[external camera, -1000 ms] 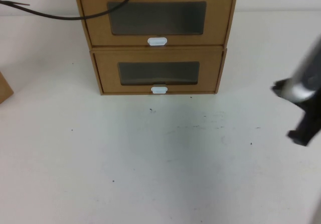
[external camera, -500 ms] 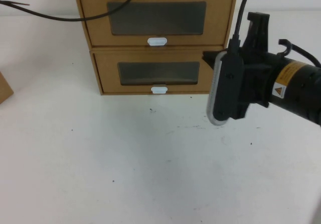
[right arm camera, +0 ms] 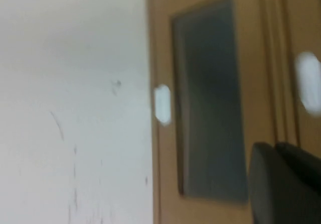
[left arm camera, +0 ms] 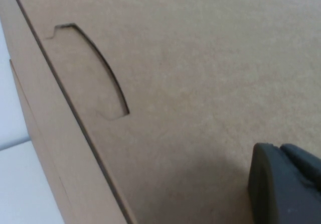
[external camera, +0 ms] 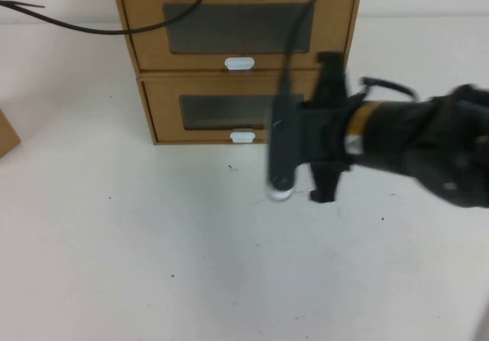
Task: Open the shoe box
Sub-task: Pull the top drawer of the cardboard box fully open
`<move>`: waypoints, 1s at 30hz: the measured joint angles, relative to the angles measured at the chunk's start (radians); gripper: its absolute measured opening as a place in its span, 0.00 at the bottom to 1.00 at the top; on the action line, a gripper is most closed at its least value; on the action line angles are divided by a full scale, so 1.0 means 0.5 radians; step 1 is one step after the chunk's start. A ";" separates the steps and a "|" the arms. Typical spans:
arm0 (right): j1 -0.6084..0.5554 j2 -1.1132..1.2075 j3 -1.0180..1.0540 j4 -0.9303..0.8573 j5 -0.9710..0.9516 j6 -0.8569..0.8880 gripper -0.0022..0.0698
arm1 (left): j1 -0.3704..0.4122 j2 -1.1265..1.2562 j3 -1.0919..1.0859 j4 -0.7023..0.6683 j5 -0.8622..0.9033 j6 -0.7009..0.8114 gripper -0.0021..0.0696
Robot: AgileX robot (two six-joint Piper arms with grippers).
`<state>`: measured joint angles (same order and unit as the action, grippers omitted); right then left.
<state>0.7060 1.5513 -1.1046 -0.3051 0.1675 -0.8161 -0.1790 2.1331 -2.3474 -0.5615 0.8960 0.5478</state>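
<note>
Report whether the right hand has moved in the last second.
Yes. The right hand, shut, swung left from the table's right side to before the lower drawer's right end. The left hand sits against cardboard.

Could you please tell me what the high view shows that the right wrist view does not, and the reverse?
Only the high view shows the right arm across the front of the boxes, the upper shoe box's window, a black cable and a cardboard corner at the left edge. Both views show the right end effector, shut, facing the lower shoe box. Both show that box's white handle and the table. The left end effector appears in neither; the left wrist view has it near plain cardboard.
</note>
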 joint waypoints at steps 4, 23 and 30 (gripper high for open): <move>0.119 0.178 -0.136 -0.218 -0.012 0.029 0.00 | 0.000 0.000 0.000 0.000 0.005 0.028 0.02; 0.099 -0.022 -0.383 -0.934 0.126 3.627 0.00 | 0.000 0.000 0.000 0.000 0.009 0.062 0.02; -0.169 -0.144 0.189 -0.587 -1.123 4.702 0.00 | 0.000 0.000 0.000 0.000 0.009 0.064 0.02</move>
<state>0.6217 1.4794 -1.0099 -0.5987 -0.3941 1.5347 -0.1790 2.1331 -2.3474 -0.5615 0.9004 0.5800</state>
